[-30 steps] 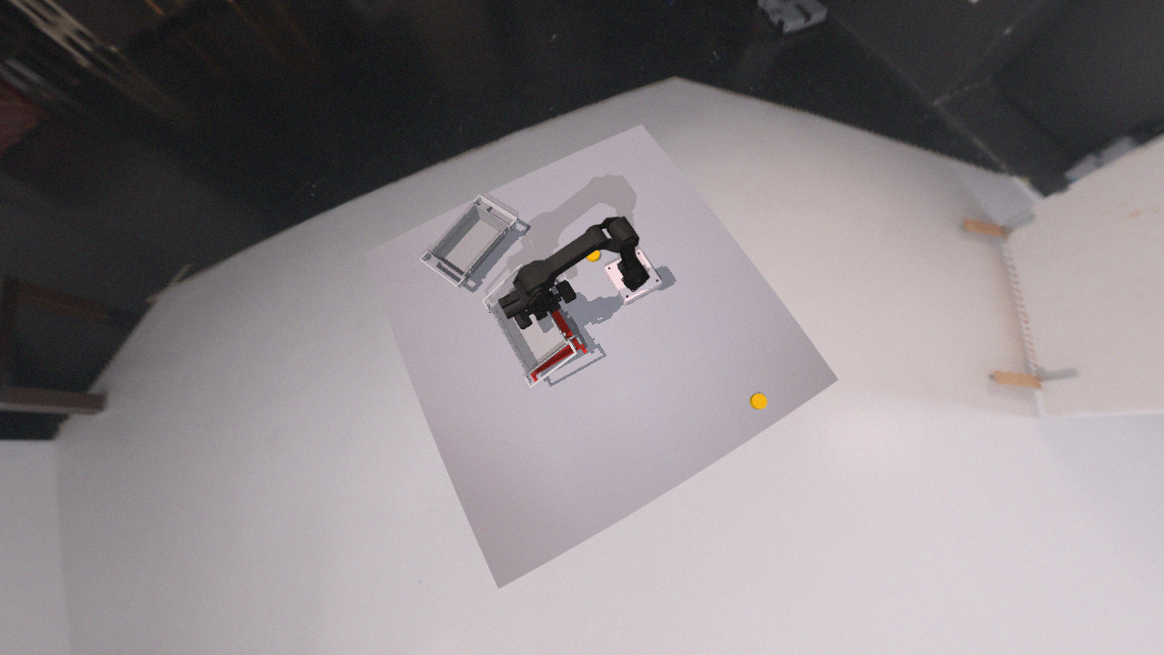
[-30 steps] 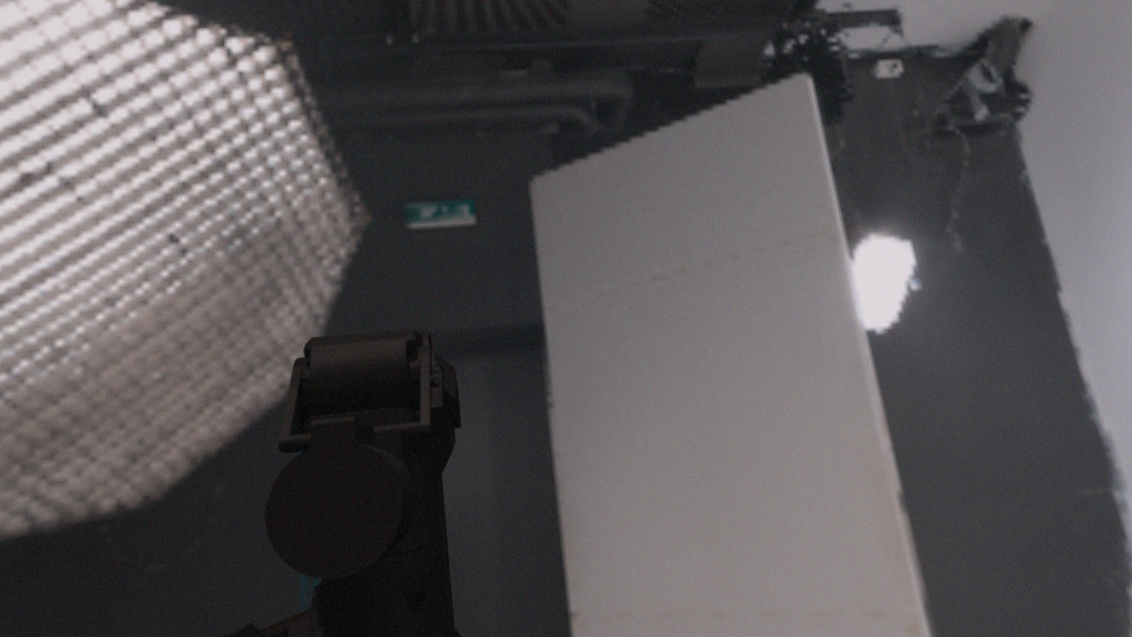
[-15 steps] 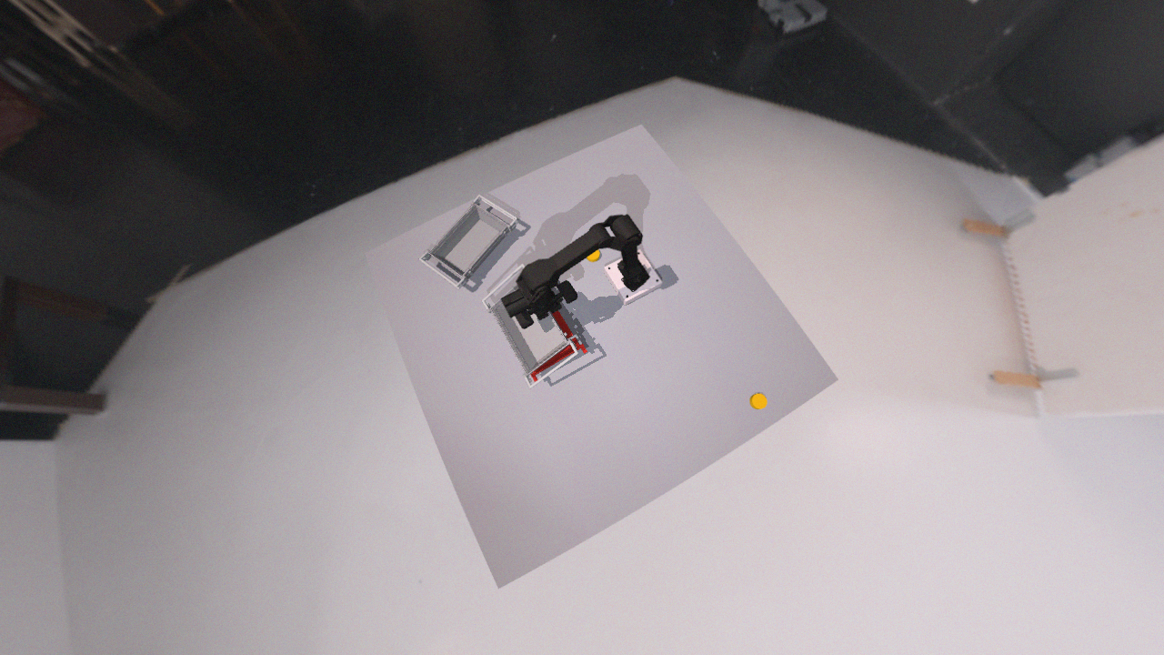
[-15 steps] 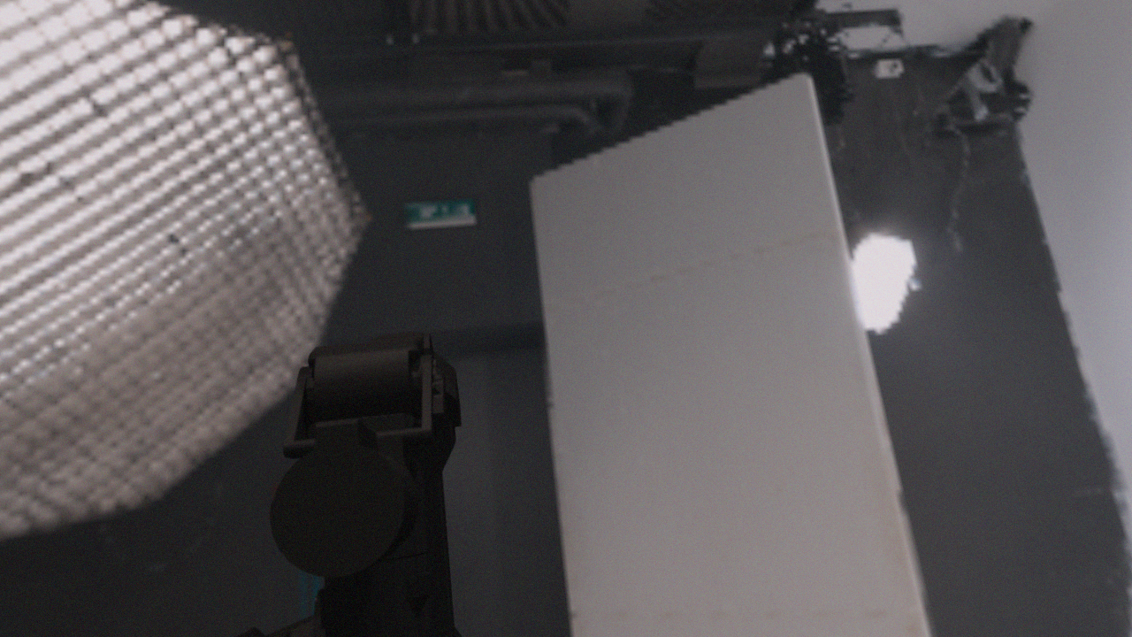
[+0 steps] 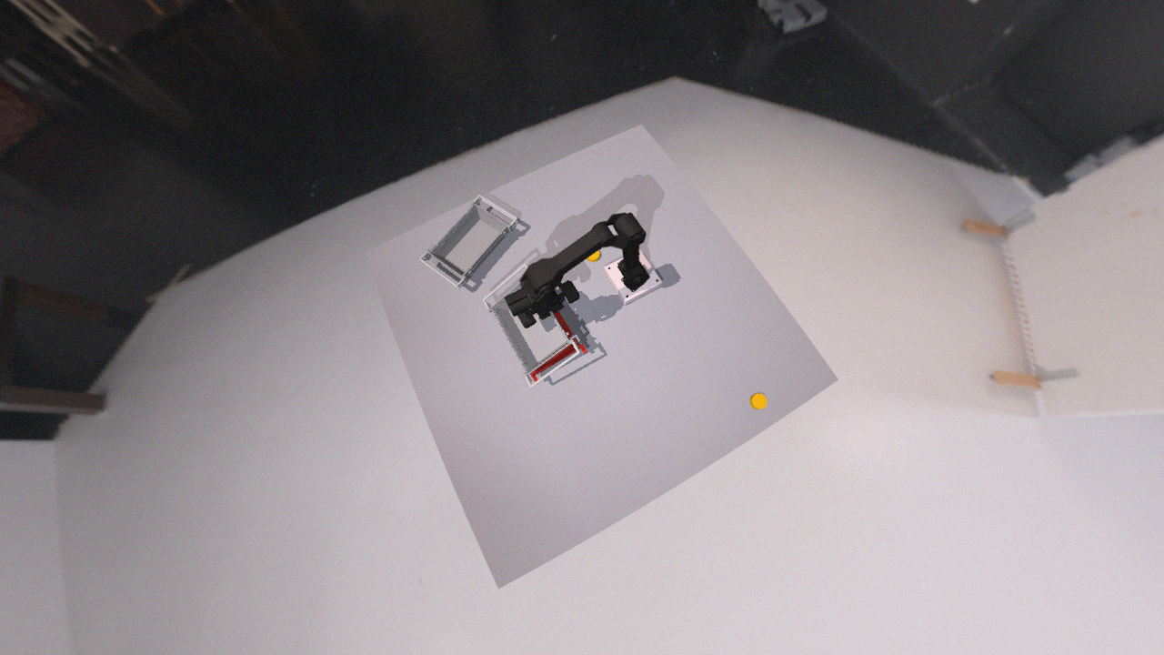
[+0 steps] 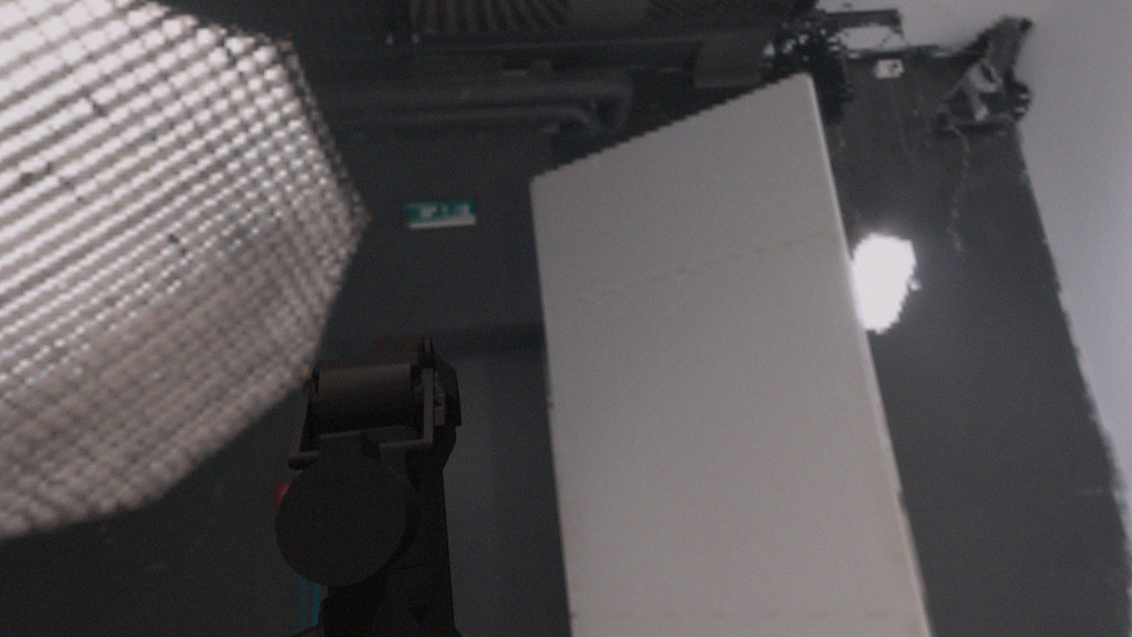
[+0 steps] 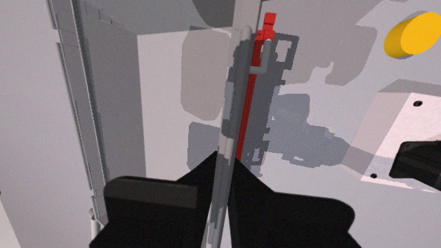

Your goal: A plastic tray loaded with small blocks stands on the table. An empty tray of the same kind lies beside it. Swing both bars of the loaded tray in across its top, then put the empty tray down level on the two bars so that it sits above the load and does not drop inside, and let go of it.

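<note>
My gripper (image 5: 546, 312) (image 7: 222, 156) is shut on the near long wall of a grey tray (image 5: 514, 337) (image 7: 118, 103), whose inside shows no blocks. This tray is held over a red tray (image 5: 563, 324) (image 7: 245, 118). Only strips of the red tray show, along one long side and one end; its load is hidden. A grey wire piece (image 7: 267, 56) shows at the red tray's far corner in the wrist view. I cannot tell how both its bars lie, or whether the trays touch. The exterior view shows part of the arm, but neither tray.
Another grey tray (image 5: 445, 236) stands beside the held one, its visible inside without blocks. A yellow disc (image 5: 594, 255) (image 7: 421, 34) lies near the arm's white base plate (image 5: 616, 277) (image 7: 396, 127). Another yellow disc (image 5: 758, 400) lies near the right edge of the table top (image 5: 651, 456).
</note>
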Action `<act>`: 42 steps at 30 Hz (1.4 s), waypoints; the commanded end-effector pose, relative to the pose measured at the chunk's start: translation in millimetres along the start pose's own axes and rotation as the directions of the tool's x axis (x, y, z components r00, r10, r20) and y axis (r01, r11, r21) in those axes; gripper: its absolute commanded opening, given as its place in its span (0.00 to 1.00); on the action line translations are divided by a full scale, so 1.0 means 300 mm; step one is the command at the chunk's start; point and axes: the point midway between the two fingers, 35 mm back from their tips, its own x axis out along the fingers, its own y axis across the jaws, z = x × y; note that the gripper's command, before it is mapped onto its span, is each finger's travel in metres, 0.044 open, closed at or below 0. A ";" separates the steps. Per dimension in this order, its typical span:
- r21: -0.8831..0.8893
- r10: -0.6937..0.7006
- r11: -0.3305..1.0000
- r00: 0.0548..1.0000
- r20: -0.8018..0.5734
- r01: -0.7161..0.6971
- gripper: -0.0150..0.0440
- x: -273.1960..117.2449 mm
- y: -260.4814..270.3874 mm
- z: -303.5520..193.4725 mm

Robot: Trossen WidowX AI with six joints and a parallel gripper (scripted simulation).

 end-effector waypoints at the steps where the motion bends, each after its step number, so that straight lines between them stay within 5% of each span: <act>1: 0.004 -0.016 1.000 1.000 0.002 0.016 0.25 0.023 -0.022 0.001; 42: 0.004 -0.017 1.000 1.000 0.002 0.017 0.25 0.055 -0.040 0.002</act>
